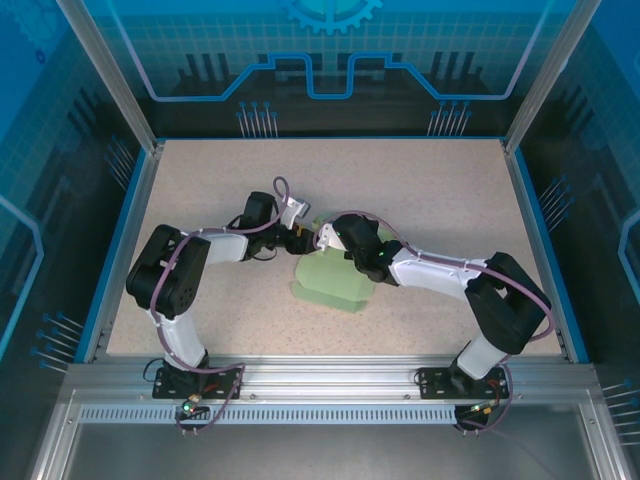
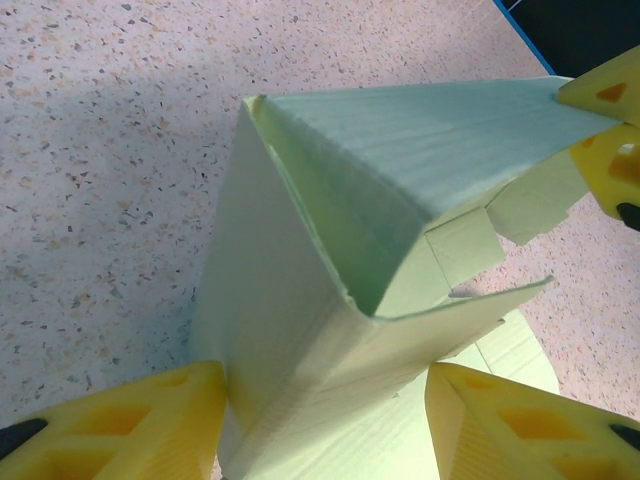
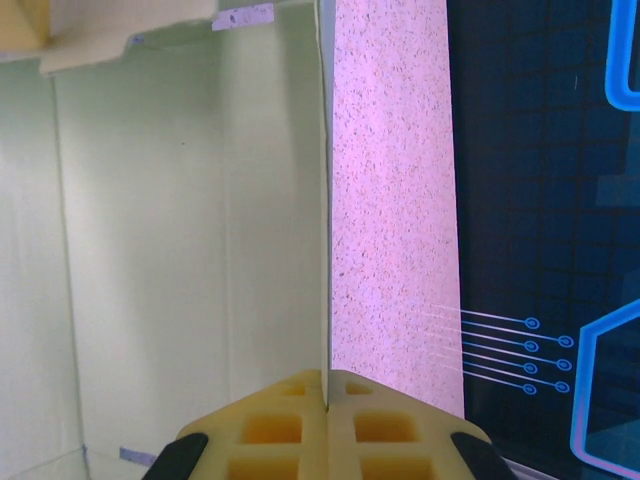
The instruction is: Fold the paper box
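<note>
- A pale mint-green paper box (image 1: 335, 285) of thin card, partly folded, sits on the speckled beige stone-look table (image 1: 430, 190), near the middle and a little toward the arms' bases.
- Both arms reach inward and meet at the far end of the box. The left gripper (image 1: 300, 236) and the right gripper (image 1: 322, 238) are just beside each other there.
- In the left wrist view the paper box (image 2: 300, 300) stands up as an open sleeve, with one wall upright and a creased flap jutting right.
- The left gripper (image 2: 325, 405) has its yellow plastic fingers (image 2: 130, 420) spread, one on each side of the box's near end. The left-hand finger seems to touch the wall. Whether the pair actually presses the card I cannot tell.
- At the upper right of that view, the right gripper (image 2: 590, 125) has the far edge of the top panel between its yellow fingers.
- From the right wrist, the right gripper (image 3: 327, 395) is pressed together, pinching a thin upright edge of card. A broad green panel (image 3: 180, 250) lies to its left and the table (image 3: 390, 200) to its right.
</note>
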Tool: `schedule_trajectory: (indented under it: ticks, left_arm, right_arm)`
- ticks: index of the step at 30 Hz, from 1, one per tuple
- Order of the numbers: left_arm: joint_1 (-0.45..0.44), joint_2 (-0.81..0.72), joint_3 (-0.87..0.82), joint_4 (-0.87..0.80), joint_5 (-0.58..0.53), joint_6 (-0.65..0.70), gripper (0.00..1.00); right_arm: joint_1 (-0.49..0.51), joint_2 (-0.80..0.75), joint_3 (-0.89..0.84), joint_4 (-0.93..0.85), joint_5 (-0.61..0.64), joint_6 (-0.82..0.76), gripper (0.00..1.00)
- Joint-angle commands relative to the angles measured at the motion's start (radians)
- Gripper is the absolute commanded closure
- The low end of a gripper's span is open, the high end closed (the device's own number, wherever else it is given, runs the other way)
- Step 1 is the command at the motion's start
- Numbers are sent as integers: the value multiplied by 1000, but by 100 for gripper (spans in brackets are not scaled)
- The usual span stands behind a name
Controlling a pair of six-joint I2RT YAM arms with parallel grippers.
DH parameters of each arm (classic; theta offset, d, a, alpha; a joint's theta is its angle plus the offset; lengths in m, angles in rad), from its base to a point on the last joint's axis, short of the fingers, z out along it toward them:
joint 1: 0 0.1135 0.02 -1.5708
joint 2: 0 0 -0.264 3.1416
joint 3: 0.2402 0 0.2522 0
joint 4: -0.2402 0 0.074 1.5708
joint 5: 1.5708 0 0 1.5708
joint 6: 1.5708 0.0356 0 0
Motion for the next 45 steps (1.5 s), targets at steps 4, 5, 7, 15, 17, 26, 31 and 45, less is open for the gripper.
schedule_trajectory:
  ticks: [4,5,7,15,17,26,31,45]
  left_arm:
    - [3,-7,-6,17,3,38,44]
    - [3,-8,-7,18,-5,38,44]
    - [3,-9,-11,38,-39,17,45]
    - [-8,-24,-47,122,-197,-30,45]
    - [-12,-31,-55,136,-219,-29,45]
    - [-22,-38,-72,182,-172,3,42]
    - [-20,-31,-67,185,-116,23,42]
    - [17,-16,-61,187,-69,36,39]
  right_arm:
    - [-8,-36,35,-53,-50,46,100]
    - [-9,-37,35,-59,-54,49,100]
    - [-12,-34,34,-63,-57,54,100]
    - [-13,-29,37,-87,-66,69,100]
    - [-14,-28,39,-91,-72,73,100]
    - [-21,-3,66,-112,-94,84,100]
    - [-26,-10,70,-114,-97,74,100]
    - [-39,-21,92,-155,-141,68,100]
